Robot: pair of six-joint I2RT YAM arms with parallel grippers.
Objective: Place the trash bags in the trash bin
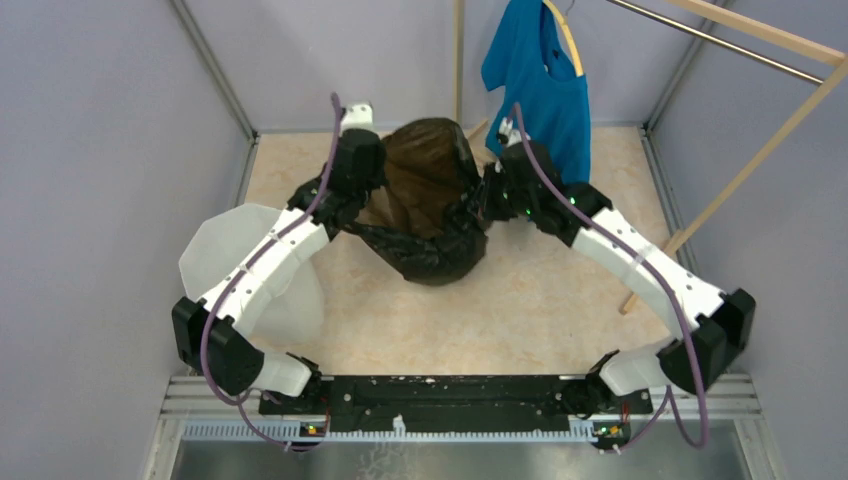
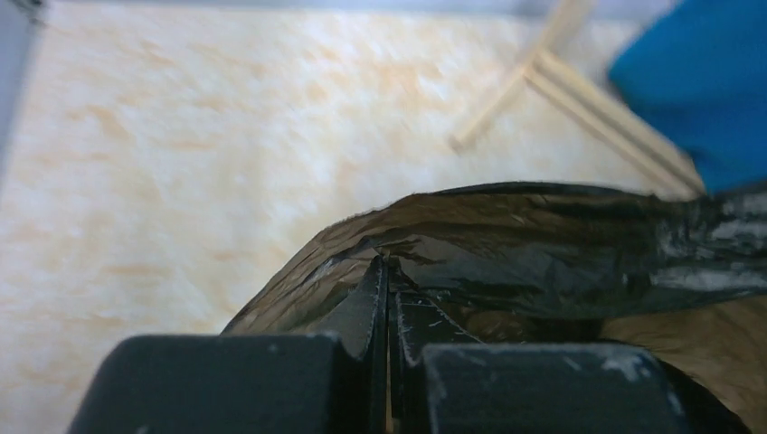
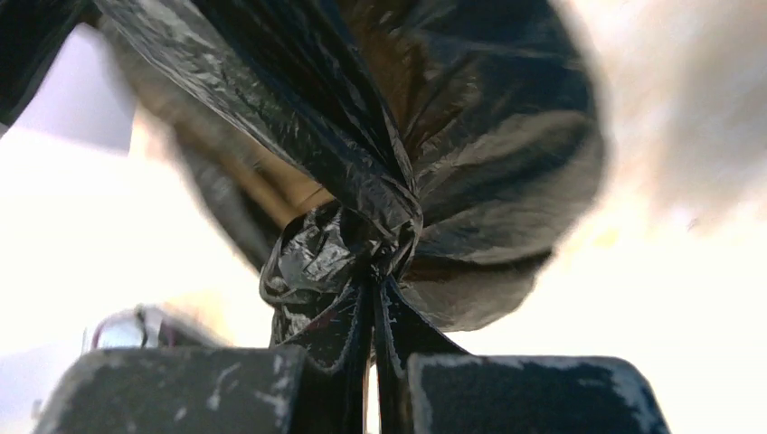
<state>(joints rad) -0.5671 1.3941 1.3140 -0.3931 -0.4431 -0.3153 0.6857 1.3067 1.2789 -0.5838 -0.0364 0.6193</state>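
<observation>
Black trash bag bunch at right gripper, wrist view only

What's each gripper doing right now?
Left gripper: shut on the trash bag, at its edge.
Right gripper: shut on the same bag's bunched part.

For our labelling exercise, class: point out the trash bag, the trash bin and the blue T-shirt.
trash bag (image 1: 428,165): top view, brownish upper bulge.
trash bin (image 1: 212,245): top view, white tub at left.
blue T-shirt (image 1: 545,110): top view, chest fabric.
</observation>
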